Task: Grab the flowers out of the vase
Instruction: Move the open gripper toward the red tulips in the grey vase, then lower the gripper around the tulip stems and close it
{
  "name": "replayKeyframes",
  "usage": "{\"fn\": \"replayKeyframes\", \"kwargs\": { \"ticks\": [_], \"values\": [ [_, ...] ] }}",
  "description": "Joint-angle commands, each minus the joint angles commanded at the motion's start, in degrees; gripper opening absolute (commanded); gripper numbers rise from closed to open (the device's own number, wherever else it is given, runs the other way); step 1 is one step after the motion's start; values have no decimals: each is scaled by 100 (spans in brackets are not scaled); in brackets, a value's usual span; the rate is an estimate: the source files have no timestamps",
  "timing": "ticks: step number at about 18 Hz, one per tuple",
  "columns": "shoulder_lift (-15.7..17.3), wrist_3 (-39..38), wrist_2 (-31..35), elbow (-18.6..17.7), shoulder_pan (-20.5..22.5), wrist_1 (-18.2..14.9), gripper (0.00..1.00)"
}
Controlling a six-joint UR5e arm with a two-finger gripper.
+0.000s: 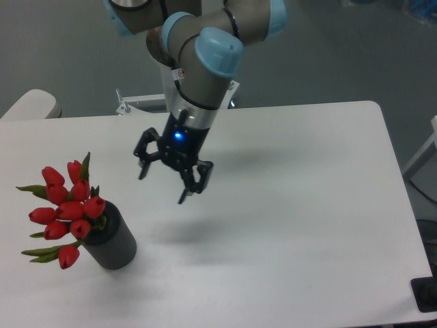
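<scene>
The flowers (65,208), a bunch of red closed tulip buds with green leaves, stand in the vase (113,242), a short dark grey cylinder near the table's front left. The buds lean out to the left, past the vase's side. My gripper (164,183) hangs above the table to the right of the flowers and higher than them. Its two black fingers are spread apart with nothing between them. A blue light glows on the wrist above the fingers.
The white table (293,205) ends at a rounded edge on the right and at the front. A metal bracket (126,104) sits at the table's back edge behind the arm. A pale rounded object (31,104) lies beyond the back left corner.
</scene>
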Motion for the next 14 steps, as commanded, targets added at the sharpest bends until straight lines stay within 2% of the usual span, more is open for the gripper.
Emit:
{"fn": "replayKeyframes", "kwargs": {
  "ticks": [4,14],
  "values": [
    [-202,106,-9,114,-290,123,100],
    [-431,-122,-201,273,-466,246,100]
  ]
}}
